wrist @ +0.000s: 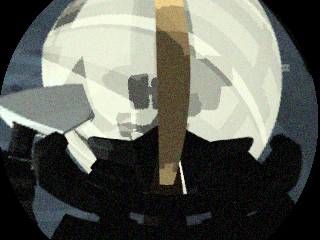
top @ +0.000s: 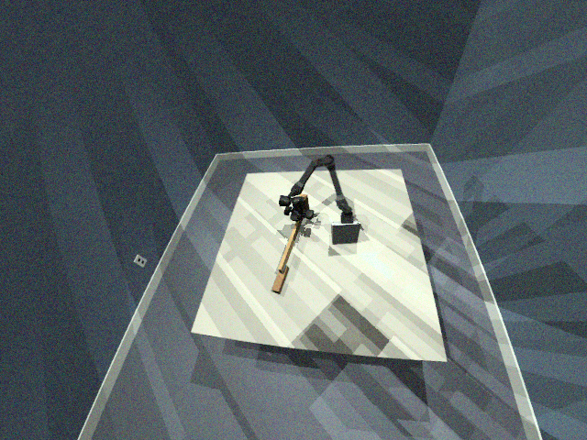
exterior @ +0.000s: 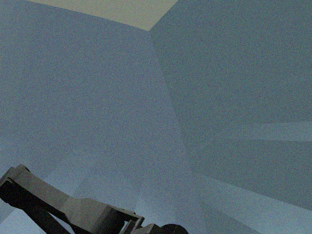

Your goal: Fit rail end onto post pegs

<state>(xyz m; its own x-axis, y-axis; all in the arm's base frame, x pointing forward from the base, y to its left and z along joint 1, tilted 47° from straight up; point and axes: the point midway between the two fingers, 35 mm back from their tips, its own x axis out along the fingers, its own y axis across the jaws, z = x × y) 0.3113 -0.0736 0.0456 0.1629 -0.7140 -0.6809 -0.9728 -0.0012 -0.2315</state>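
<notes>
The long wooden rail runs from the low footboard block up to my gripper. Its far end is at the bracket on the block. My gripper is shut on the rail near its near end. The wooden post shows only in part behind the gripper in the top view. The pegs, the holes and any gap between rail and post are hidden, and I cannot tell whether the rail is level. The exterior view shows only part of the arm, not the rail or post.
A dark box-like block with a light top edge stands at the arm's base, right of the rail. It also shows as a grey slab at the left in the wrist view. The pale table top has patchy shadows.
</notes>
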